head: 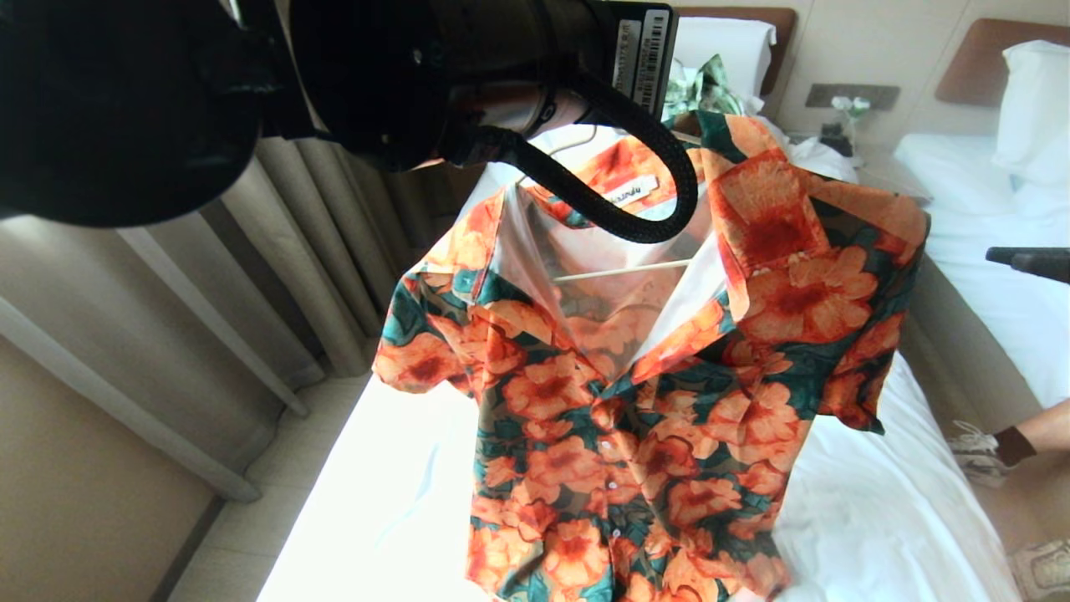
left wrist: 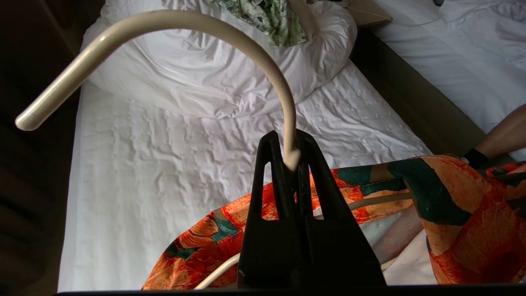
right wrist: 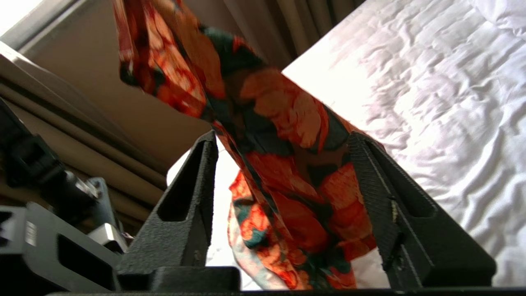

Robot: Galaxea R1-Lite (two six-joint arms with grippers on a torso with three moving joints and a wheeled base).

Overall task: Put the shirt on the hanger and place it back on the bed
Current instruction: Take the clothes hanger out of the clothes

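Observation:
The orange-flowered shirt (head: 635,418) hangs on the cream hanger (head: 623,269) above the bed (head: 878,502), collar open, white neck label showing. In the left wrist view my left gripper (left wrist: 287,137) is shut on the hanger (left wrist: 185,16) at the base of its curved hook, with the shirt (left wrist: 452,213) draped below and the bed's sheet (left wrist: 164,164) beyond. My right gripper (right wrist: 282,137) is open, fingers wide apart. A fold of the shirt (right wrist: 283,164) shows between them, not pinched. A dark part of the right gripper (head: 1028,261) reaches in at the right edge of the head view.
A green-and-white leafy cloth (head: 702,88) lies on the duvet near the headboard. A second white bed (head: 986,209) stands to the right across a narrow gap. A person's leg and shoe (head: 1003,443) are in that gap. Curtains (head: 276,251) hang on the left.

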